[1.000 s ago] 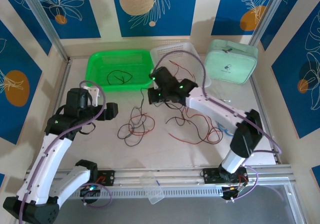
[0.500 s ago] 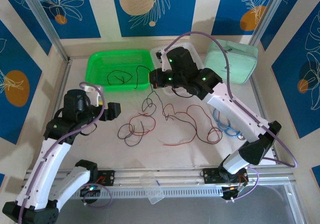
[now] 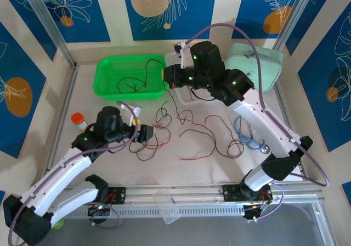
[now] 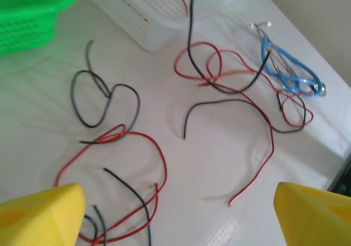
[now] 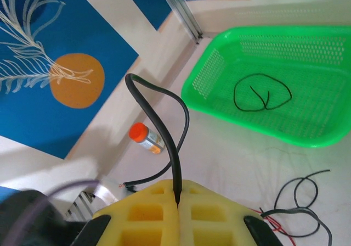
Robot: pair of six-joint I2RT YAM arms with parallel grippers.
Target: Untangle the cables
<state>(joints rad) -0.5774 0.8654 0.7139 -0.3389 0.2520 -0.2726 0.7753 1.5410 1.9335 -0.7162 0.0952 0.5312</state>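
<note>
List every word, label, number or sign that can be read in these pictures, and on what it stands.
None can be read.
Mint-green case: small dark mark on the lid, too small to read.
Small bottle with orange cap: label blurred.
Wall panels: leaf and circle patterns, no letters.

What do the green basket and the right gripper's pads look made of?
Green basket: likely moulded plastic, glossy, with perforated mesh walls. Right gripper pads: yellow, matte, possibly soft rubber or printed plastic, with square recesses; they're shut on a black cable.
</note>
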